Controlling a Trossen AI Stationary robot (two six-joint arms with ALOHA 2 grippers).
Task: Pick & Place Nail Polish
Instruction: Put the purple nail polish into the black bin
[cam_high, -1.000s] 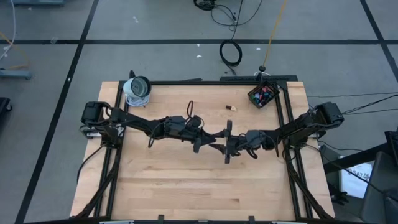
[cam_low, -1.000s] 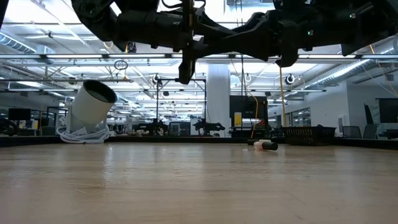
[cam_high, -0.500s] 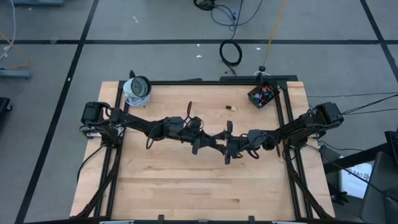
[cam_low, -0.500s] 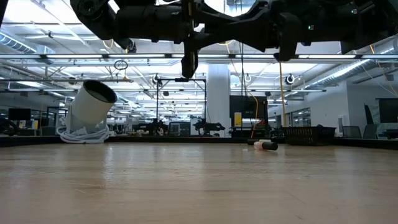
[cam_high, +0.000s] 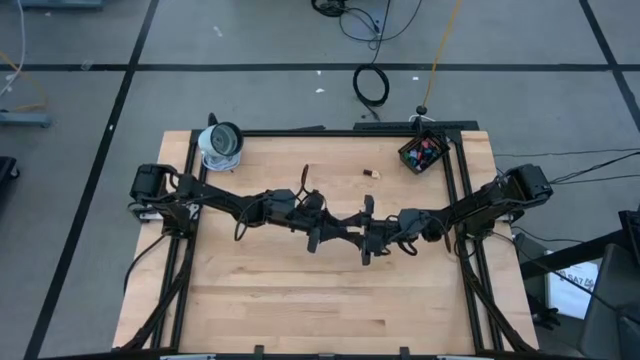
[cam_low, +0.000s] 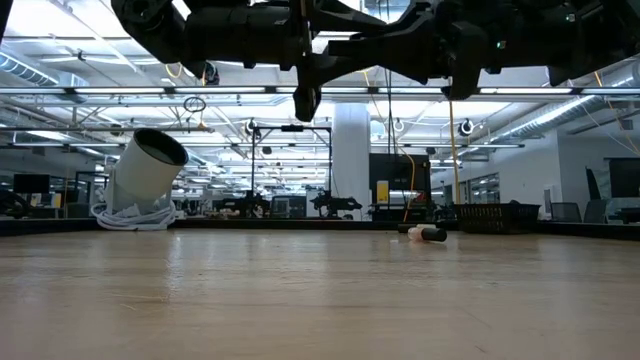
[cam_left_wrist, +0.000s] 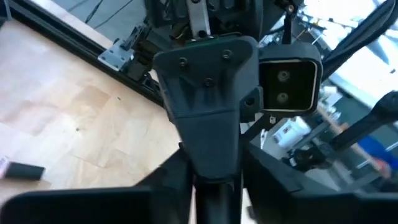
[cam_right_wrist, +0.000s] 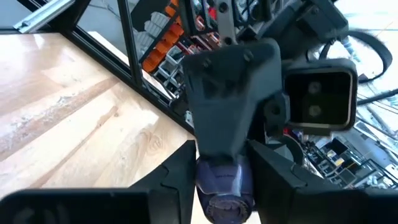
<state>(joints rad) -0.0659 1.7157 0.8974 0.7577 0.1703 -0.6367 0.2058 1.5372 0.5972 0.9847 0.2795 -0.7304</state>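
While the two arms meet nose to nose above the middle of the pale wooden table, the items stand as follows.

Item: small lilac glass nail-polish bottle. Held aloft, well clear of the boards, pinched between the fingers of the right gripper.

Item: left gripper. Directly facing the right one, nearly touching it. Whether its fingers have closed on the bottle's far end cannot be told.

Item: pale nail-polish bottle with dark cap. Lying on its side, alone, near the table's far edge.

Item: small black square box. At the far right corner, holding several coloured bottles.

Item: white cylindrical device. Far left corner, tilted.

Risks, as judged:
- Bottle dropped mid-air, if one gripper lets go before the other has a firm hold. Smooth, rounded glass would slip readily.
- Bottle twisted askew or levered out, if the two grippers pull on different lines.
- Fingers colliding, given how close the two ends sit.
- A fallen bottle would likely roll across the boards.
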